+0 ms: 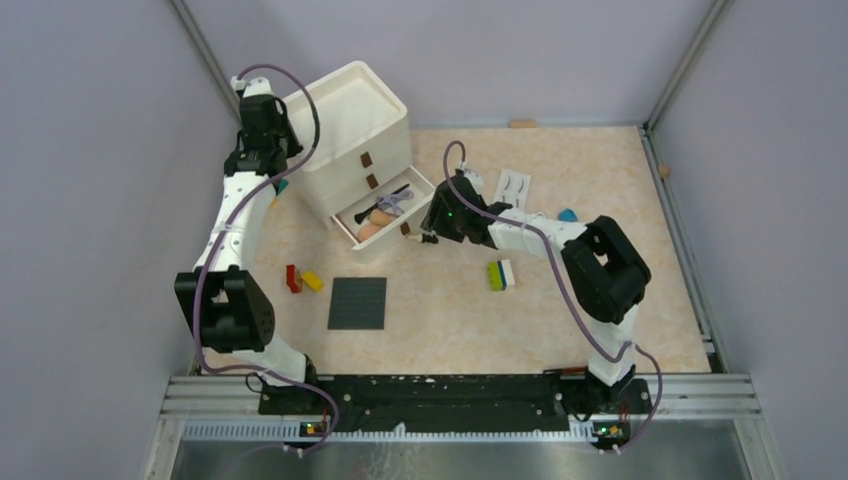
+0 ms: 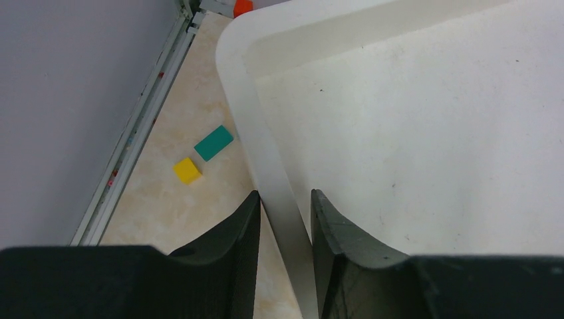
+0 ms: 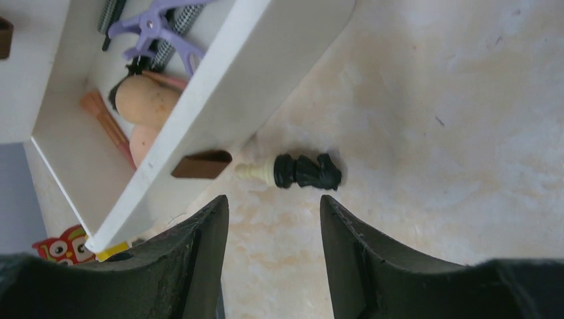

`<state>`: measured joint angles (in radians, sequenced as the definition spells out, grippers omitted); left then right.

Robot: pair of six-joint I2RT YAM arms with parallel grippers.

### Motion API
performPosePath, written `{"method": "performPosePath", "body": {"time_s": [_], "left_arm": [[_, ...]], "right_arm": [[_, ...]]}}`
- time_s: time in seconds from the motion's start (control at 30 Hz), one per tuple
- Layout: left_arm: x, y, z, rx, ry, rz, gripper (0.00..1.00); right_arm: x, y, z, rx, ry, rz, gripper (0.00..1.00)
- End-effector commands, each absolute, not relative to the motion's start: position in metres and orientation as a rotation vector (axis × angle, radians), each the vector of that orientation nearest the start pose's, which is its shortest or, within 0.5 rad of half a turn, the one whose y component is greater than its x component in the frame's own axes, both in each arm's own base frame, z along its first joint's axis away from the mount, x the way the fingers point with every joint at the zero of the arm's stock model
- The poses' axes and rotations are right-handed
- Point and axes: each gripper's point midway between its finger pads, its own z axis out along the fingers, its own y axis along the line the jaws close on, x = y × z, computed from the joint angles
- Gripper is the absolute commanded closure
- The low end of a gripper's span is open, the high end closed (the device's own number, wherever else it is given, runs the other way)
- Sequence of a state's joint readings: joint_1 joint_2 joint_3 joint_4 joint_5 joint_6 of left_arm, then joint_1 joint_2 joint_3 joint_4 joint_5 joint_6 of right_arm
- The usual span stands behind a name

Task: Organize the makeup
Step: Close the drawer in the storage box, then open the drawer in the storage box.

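The white drawer unit [image 1: 350, 110] stands at the back left with its bottom drawer [image 1: 421, 186] pulled open. In the right wrist view the drawer [image 3: 219, 86] holds a round peach puff [image 3: 145, 101], a purple clip [image 3: 156, 26] and a pink brush [image 3: 106, 119]. A small black tube with a cream tip [image 3: 302, 171] lies on the table just outside the drawer front. My right gripper [image 3: 274, 199] is open and empty, just short of that tube. My left gripper [image 2: 284, 199] is closed on the unit's top rim [image 2: 266, 153]. The white false-eyelash card [image 1: 513, 187] lies behind the right arm.
A dark studded plate [image 1: 358, 303] lies mid-table, with red and yellow bricks [image 1: 300, 279] to its left. A yellow, green and white block stack [image 1: 500, 274] sits to the right, and a blue piece [image 1: 567, 214] is by the right arm. Teal [image 2: 213, 142] and yellow [image 2: 187, 170] bricks lie left of the unit.
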<state>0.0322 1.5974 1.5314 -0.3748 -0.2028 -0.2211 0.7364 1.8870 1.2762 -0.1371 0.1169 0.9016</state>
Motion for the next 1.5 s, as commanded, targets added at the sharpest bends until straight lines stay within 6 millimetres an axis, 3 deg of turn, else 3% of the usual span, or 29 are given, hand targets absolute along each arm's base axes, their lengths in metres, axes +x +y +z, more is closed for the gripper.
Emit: {"method": "performPosePath", "body": {"time_s": [0.0,0.17,0.47,0.67,1.1,1.2,1.33,1.47], "left_arm": [[0.481,0.04,0.266,-0.357,1.994,0.076,0.73],[0.481,0.038,0.264,-0.355,1.997,0.062,0.75],[0.482,0.019,0.258,-0.319,2.019,0.016,0.77],[0.483,-0.01,0.25,-0.262,2.046,-0.027,0.78],[0.48,-0.037,0.243,-0.206,2.069,-0.058,0.78],[0.478,-0.046,0.241,-0.185,2.075,-0.067,0.78],[0.478,-0.052,0.239,-0.175,2.083,-0.079,0.78],[0.478,-0.047,0.242,-0.186,2.078,-0.056,0.76]], "right_arm": [[0.408,0.358,0.104,0.325,2.275,0.67,0.48],[0.423,0.372,0.091,0.322,2.297,0.658,0.49],[0.442,0.406,0.097,0.288,2.294,0.742,0.5],[0.451,0.425,0.104,0.271,2.265,0.788,0.51],[0.484,0.468,0.093,0.246,2.242,0.869,0.53],[0.486,0.476,0.098,0.243,2.201,0.936,0.53],[0.486,0.482,0.12,0.206,2.087,1.047,0.53],[0.472,0.469,0.148,0.131,1.963,1.099,0.53]]}}
